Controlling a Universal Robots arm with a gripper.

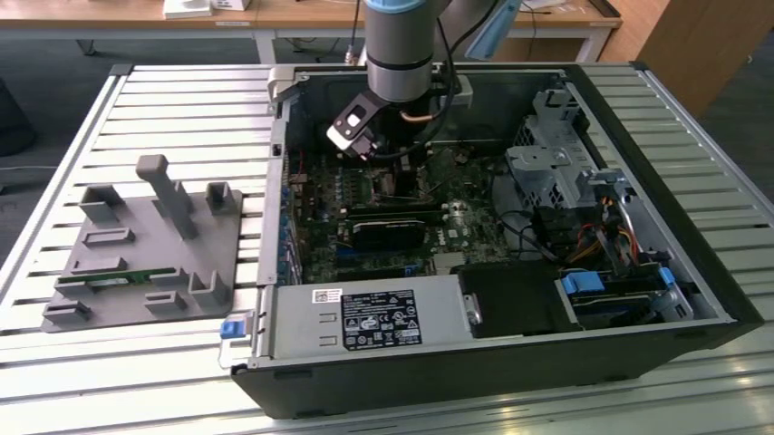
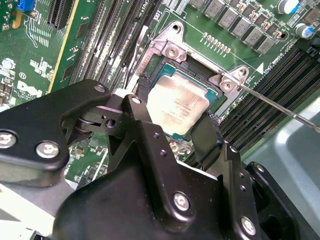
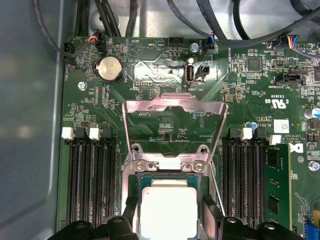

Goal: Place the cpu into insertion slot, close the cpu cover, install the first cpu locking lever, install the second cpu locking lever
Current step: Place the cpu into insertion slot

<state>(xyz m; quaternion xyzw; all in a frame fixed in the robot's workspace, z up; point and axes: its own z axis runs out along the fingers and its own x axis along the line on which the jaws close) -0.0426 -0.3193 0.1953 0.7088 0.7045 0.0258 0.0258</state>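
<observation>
You see the arm (image 1: pixel 400 45) reaching down into the open case (image 1: pixel 484 381), which lies on the slatted table (image 1: pixel 181 100). A grey fixture (image 1: pixel 145 245) sits on that table at the exterior view's left, just beside the case. Your gripper (image 2: pixel 176 102) is down at the green board (image 3: pixel 240 100), right over the slot (image 2: pixel 167 67). Its jaws are open around the cpu (image 3: pixel 167 210): in both wrist views you see one of the black fingers (image 2: pixel 206 131) beside each of two opposite edges of the chip. The cpu lies flat, pale metal face up, inside the slot's frame; you cannot tell whether it is fully seated or just above the contacts. The cover (image 3: pixel 172 106) stands flipped up off the slot, hinged at the slot's edge away from the gripper, and you see the board through its cut-out centre. A thin wire lever (image 2: pixel 275 103) runs out from one corner of the slot, across the black memory slots (image 3: pixel 90 185) beside it. In the first wrist view, a green memory stick (image 3: pixel 275 185) sits in the slots on the other side, and a coin cell (image 3: pixel 110 68) lies on the board beyond the cover.
</observation>
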